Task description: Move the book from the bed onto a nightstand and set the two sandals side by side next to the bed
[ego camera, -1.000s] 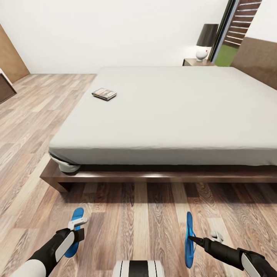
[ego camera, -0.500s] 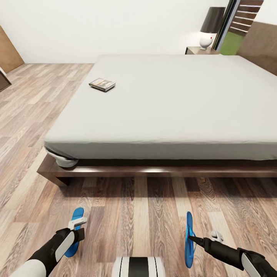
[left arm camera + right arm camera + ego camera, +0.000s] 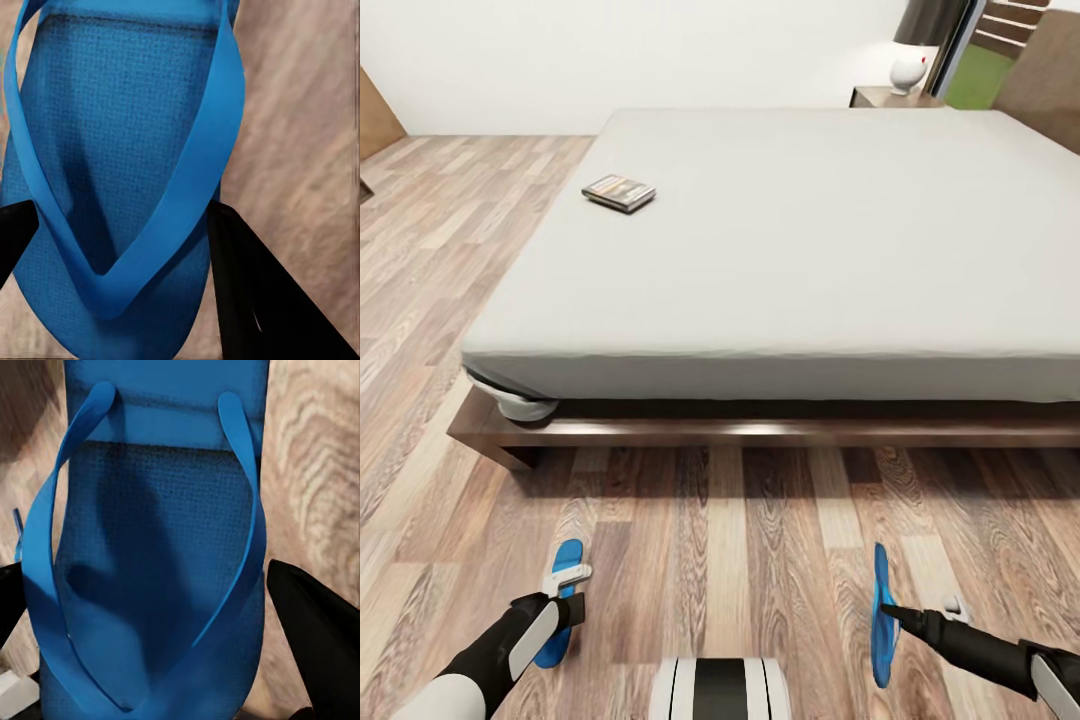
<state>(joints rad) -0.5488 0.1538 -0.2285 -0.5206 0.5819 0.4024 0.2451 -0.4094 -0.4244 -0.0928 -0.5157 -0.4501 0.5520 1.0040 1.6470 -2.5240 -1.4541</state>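
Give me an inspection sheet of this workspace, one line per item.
Surface: wood-plank floor in front of the bed.
Job's things: the book lies flat on the grey mattress, near the left edge. One blue sandal is at the left gripper, the other sandal stands on edge at the right gripper. A nightstand sits past the bed's far corner.
Clutter: nothing seen.
Grippers: each wrist view shows dark jaws either side of a sandal; left sandal, right sandal.
Cables: nothing seen.
Surroundings: white wall, lamp on the nightstand, window with green outside.
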